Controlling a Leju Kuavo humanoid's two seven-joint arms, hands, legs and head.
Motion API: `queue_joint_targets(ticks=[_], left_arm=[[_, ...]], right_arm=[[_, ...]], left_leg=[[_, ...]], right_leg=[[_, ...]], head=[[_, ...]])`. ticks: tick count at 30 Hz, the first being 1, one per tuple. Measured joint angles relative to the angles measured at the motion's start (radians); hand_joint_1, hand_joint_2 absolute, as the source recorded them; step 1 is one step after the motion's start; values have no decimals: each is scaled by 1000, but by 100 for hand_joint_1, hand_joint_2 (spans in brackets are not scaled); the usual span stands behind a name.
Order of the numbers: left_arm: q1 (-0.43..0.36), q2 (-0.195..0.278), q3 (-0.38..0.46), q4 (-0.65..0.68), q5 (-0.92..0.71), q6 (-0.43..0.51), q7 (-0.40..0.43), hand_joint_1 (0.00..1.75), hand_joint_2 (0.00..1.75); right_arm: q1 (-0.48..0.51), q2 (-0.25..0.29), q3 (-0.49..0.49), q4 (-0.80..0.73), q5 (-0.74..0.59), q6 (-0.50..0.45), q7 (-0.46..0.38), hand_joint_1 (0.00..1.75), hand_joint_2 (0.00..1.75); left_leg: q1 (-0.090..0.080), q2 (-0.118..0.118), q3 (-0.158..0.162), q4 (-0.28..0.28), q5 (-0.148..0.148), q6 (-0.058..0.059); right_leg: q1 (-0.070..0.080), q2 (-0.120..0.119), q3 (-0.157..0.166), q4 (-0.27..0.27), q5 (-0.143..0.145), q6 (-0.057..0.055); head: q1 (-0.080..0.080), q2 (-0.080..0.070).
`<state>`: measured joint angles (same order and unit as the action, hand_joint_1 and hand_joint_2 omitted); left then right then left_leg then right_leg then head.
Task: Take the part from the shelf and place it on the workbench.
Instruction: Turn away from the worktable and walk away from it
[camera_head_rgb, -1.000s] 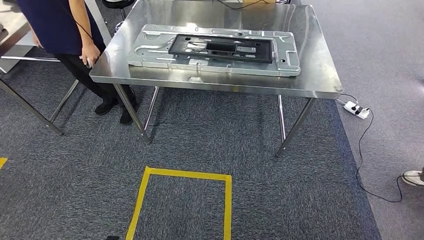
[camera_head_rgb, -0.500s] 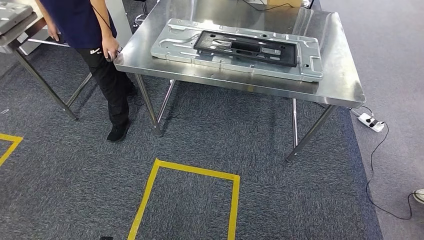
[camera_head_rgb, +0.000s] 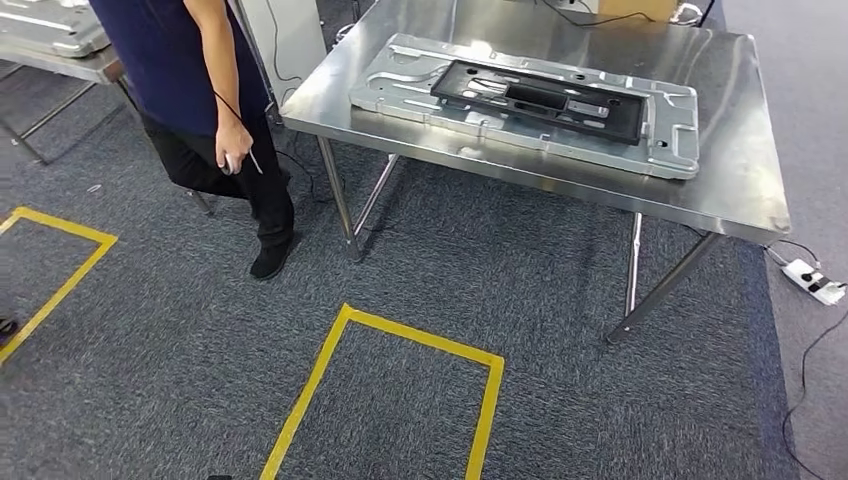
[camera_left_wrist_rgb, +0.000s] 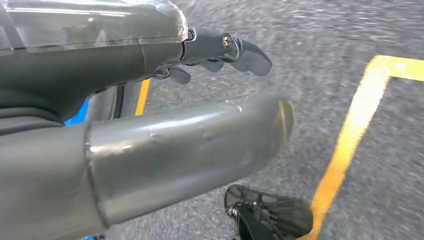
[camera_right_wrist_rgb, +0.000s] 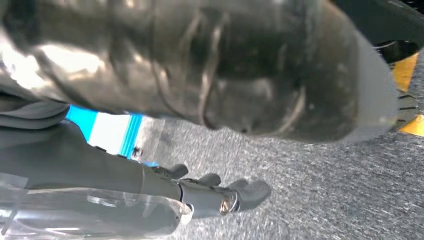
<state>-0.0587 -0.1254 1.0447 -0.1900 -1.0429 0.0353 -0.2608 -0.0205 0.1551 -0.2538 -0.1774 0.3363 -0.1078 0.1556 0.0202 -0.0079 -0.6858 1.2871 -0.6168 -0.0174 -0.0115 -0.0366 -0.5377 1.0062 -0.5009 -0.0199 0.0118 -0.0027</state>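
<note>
A large silver metal plate (camera_head_rgb: 520, 120) lies on the steel workbench (camera_head_rgb: 740, 190) at the upper right of the head view, with a black rectangular frame part (camera_head_rgb: 545, 98) on top of it. At the top left corner stands another steel rack (camera_head_rgb: 95, 68) bearing a silver metal part (camera_head_rgb: 45, 30). My left hand (camera_left_wrist_rgb: 190, 145) hangs over the carpet, thumb and fingers (camera_left_wrist_rgb: 230, 50) apart, holding nothing. My right hand (camera_right_wrist_rgb: 200, 65) also hangs above the carpet, its fingers (camera_right_wrist_rgb: 220, 197) stretched out and empty.
A person (camera_head_rgb: 190, 90) in dark clothes stands between the rack and the workbench, holding a small device with a cable. Yellow tape squares (camera_head_rgb: 330, 380) mark the grey carpet. A power strip (camera_head_rgb: 812, 282) and cable lie on the floor at the right.
The camera has swung left, so the workbench has slid to the right of the picture and the rack has come in at the top left. The person still stands beside the workbench corner.
</note>
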Motion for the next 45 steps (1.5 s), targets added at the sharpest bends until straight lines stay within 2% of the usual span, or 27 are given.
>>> queue_joint_targets(ticks=[2,5,6,8,9,11,13,14,15,16,17,19,20,22,24,26,28,29,31,32,34,36,37,39,41,43,45], left_arm=[[3,0,3,0,0,2,2,0,0],[0,2,4,0,0,3,3,0,0],[-1,2,4,0,0,3,4,0,0],[1,3,4,0,-2,2,6,0,0],[4,3,5,0,-3,2,8,0,0],[4,3,5,0,-6,2,11,0,0],[0,3,5,0,-7,2,11,0,0],[0,4,5,0,-7,2,11,0,0],[0,4,5,0,-8,2,12,0,0],[1,4,6,0,-8,2,12,0,0],[2,5,6,0,-8,1,12,0,0],[1,5,6,0,-9,1,12,0,0],[-1,4,6,0,-9,0,12,0,0],[-2,4,6,0,-10,0,13,0,0],[1,5,6,0,-12,0,14,0,0],[2,5,6,0,-14,0,16,0,0],[-1,5,6,0,-15,0,16,0,0],[-3,5,6,0,-15,0,16,0,0],[-1,6,6,0,-15,0,17,0,0],[1,6,6,0,-15,0,17,0,0],[1,7,6,0,-16,0,18,0,0],[-3,7,6,0,-16,0,18,0,0],[-3,7,6,0,-16,0,18,0,0],[0,7,7,0,-16,0,18,0,0],[1,7,7,0,-16,0,18,0,0],[-2,7,7,0,-17,0,18,0,0],[-3,7,7,0,-17,0,18,0,0]], right_arm=[[0,0,-2,0,0,0,-1,0,0],[-1,0,-4,0,1,1,-2,0,0],[-2,0,-5,0,1,2,-2,0,0],[-3,0,-5,0,4,9,-2,0,0],[-4,0,-6,0,5,12,-1,0,0],[-5,-1,-6,0,7,15,-1,0,0],[-3,-1,-7,0,8,16,-1,0,0],[-2,-1,-7,0,9,19,-1,0,0],[-1,-1,-8,0,9,23,0,0,0],[-1,-1,-9,0,9,27,2,0,0],[-1,-1,-9,0,10,31,4,0,0],[0,-2,-10,0,11,35,7,0,0],[0,-2,-11,1,11,36,7,0,0],[-2,-3,-13,1,14,38,8,0,0],[-6,-2,-13,1,19,41,12,0,0],[-7,-2,-13,1,23,47,16,0,0],[-4,-2,-13,2,23,49,18,0,0],[-3,-2,-13,2,23,50,18,0,0],[-3,-2,-13,2,23,50,18,0,0],[-3,-2,-13,2,23,50,18,0,0],[-4,-2,-13,2,23,50,18,0,0],[-5,-2,-13,2,23,50,18,0,0],[-7,-2,-13,3,23,50,18,0,0],[-10,-2,-13,2,23,50,18,0,0],[-11,-2,-13,2,23,50,18,0,0],[-9,-2,-13,3,23,50,18,0,0],[-7,-2,-13,3,23,50,18,0,0]], left_leg=[[0,10,39,-56,42,2],[-9,64,139,-243,110,15],[-13,74,149,-268,114,21],[-15,59,144,-275,116,31],[-13,50,144,-279,121,37],[-8,31,144,-287,131,51],[-6,11,138,-288,138,60],[-7,0,135,-287,140,62],[-8,-13,133,-285,141,63],[-8,-26,132,-283,141,62],[-8,-39,132,-280,141,62],[-9,-65,130,-274,140,57],[-9,-76,127,-270,140,53],[-7,-96,117,-268,144,39],[-4,-107,110,-269,147,25],[-7,-71,91,-231,121,17],[-6,-21,39,-119,58,13],[-5,-9,9,-53,29,9],[-1,1,-14,6,20,3],[1,7,3,-23,43,1],[2,43,76,-158,102,0],[-4,75,126,-255,128,8],[-7,80,130,-268,126,14],[-7,58,125,-272,131,27],[-5,38,125,-278,138,41],[-4,18,123,-281,145,51],[-7,-6,118,-280,147,55]], right_leg=[[2,-24,-1,3,-1,1],[8,-53,-1,13,-7,9],[11,-61,-2,15,-8,14],[13,-79,1,14,-7,22],[11,-73,2,17,-11,28],[7,-30,-15,63,-51,38],[1,20,-66,180,-121,44],[0,29,-93,242,-147,45],[-1,32,-109,277,-153,46],[-2,33,-108,277,-139,47],[-3,37,-89,239,-107,45],[-5,70,-29,108,-38,38],[-5,89,-6,56,-21,34],[-3,111,6,20,-19,28],[-3,90,8,10,-13,20],[-8,64,13,-3,-5,6],[-7,37,13,-8,-2,-2],[-6,21,12,-8,-3,-4],[-5,-7,12,-7,-4,-3],[-6,-20,12,-6,-5,-2],[-5,-42,14,-1,-11,7],[1,-60,15,7,-17,19],[5,-69,16,8,-19,23],[4,-82,21,7,-21,33],[-1,-49,12,37,-50,43],[-4,8,-35,144,-117,47],[-3,29,-92,264,-166,46]], head=[[0,0],[0,0],[1,0],[1,0],[1,0],[1,0],[2,0],[2,0],[2,0],[2,0],[2,0],[2,0],[1,0],[1,0],[1,0],[-2,0],[-5,0],[-5,0],[-5,0],[-5,0],[-6,0],[-5,0],[-5,0],[-4,0],[-4,0],[-4,0],[-4,0]])
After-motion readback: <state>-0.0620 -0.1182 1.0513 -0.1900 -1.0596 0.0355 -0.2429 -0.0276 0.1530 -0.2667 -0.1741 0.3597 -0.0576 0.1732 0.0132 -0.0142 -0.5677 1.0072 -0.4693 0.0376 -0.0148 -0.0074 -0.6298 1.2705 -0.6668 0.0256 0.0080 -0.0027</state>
